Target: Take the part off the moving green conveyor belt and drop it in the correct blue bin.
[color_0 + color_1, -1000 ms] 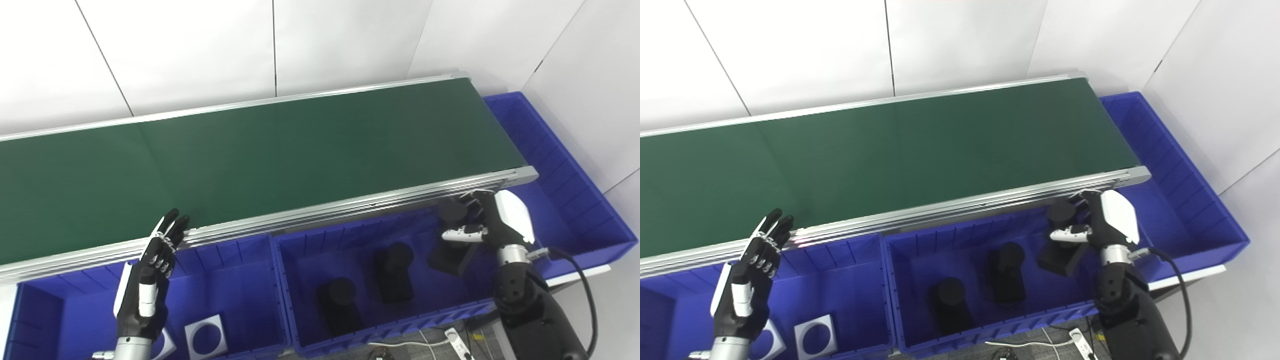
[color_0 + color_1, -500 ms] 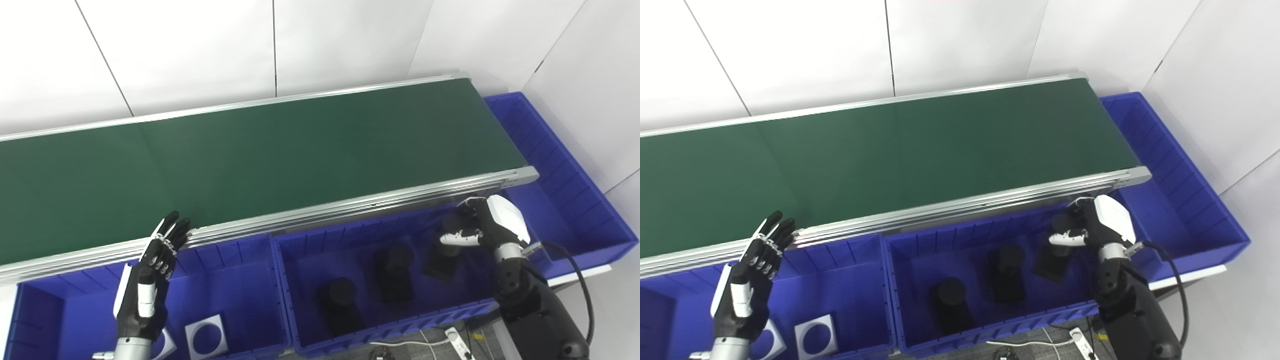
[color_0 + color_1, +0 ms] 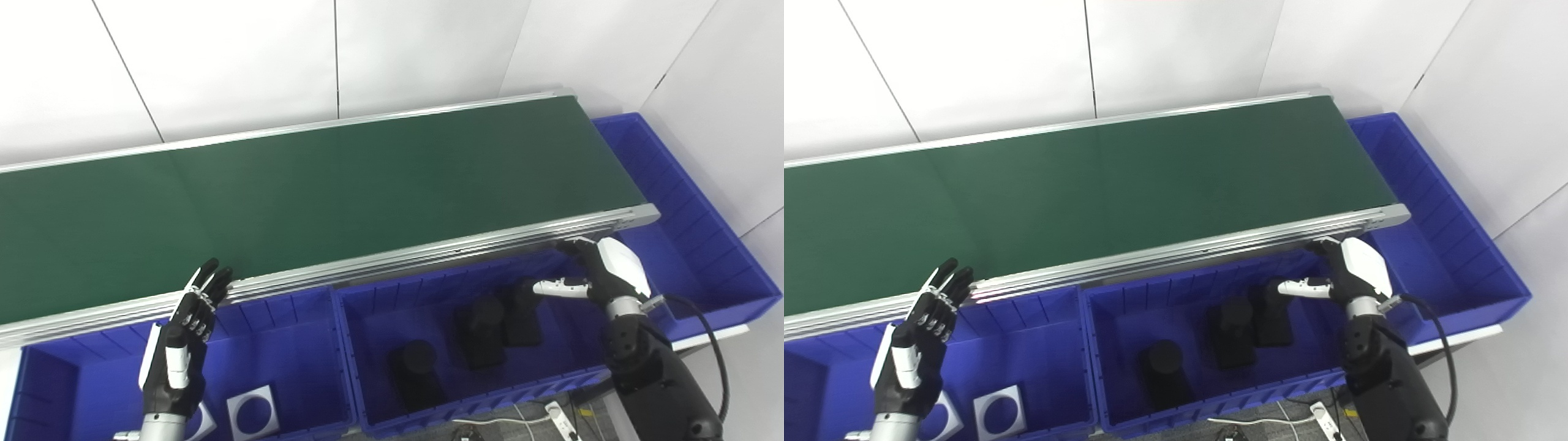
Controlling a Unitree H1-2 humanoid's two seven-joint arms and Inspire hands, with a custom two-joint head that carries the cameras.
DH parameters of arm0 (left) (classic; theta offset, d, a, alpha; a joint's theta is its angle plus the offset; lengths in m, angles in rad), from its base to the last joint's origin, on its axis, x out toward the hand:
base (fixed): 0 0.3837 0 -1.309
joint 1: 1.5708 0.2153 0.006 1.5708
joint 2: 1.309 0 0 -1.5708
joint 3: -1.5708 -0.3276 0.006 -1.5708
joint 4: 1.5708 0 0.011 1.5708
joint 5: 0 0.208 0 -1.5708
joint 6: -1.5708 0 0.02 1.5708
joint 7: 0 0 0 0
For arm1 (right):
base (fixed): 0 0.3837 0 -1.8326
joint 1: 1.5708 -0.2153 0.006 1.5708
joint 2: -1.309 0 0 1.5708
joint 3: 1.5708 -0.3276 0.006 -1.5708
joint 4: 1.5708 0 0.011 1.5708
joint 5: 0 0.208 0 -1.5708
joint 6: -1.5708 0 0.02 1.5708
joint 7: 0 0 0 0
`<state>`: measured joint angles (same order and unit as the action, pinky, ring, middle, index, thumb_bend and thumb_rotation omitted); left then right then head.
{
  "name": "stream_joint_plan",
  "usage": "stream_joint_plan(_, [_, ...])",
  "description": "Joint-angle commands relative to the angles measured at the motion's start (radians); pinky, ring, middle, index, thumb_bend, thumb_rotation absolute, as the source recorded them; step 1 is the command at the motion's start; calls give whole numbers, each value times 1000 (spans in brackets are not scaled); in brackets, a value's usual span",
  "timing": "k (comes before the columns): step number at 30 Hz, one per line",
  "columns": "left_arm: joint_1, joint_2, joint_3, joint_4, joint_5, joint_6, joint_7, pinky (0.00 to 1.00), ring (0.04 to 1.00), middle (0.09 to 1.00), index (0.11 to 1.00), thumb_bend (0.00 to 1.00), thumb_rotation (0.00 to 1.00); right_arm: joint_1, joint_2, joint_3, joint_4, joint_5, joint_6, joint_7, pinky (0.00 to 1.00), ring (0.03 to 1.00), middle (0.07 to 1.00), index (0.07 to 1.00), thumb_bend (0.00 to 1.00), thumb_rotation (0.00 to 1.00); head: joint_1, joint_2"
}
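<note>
Part now dropped in bin, right hand open, empty

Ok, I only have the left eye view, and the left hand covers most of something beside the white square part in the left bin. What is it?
Observer: The right eye view sees further past the left hand. It is a second white part with the same dark round hole, lying left of the first white part on the floor of the left bin.
Operator: Are the two touching?
Observer: No. From that side a strip of the bin's blue floor shows between them, so they lie apart.
</note>
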<state>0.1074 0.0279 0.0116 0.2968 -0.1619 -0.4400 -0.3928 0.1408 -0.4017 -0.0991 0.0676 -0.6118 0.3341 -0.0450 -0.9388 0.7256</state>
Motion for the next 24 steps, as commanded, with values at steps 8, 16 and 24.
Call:
stream_joint_plan(8, [-18,-5,14,-11,-2,-30,-33,944,910,870,904,844,964,4,37,-10,-162,24,-92,-105,362,432,500,628,859,439,3,2])
stream_joint_plan(16, [-20,-4,15,-3,-5,-30,-38,948,910,868,901,843,964,-9,138,29,-451,41,-101,-97,393,478,560,628,840,527,1,-5])
stream_joint_plan(24, [-20,-5,13,-2,-5,-30,-33,965,915,872,907,830,973,-31,194,55,-577,75,-159,-89,412,500,583,632,857,583,14,-10])
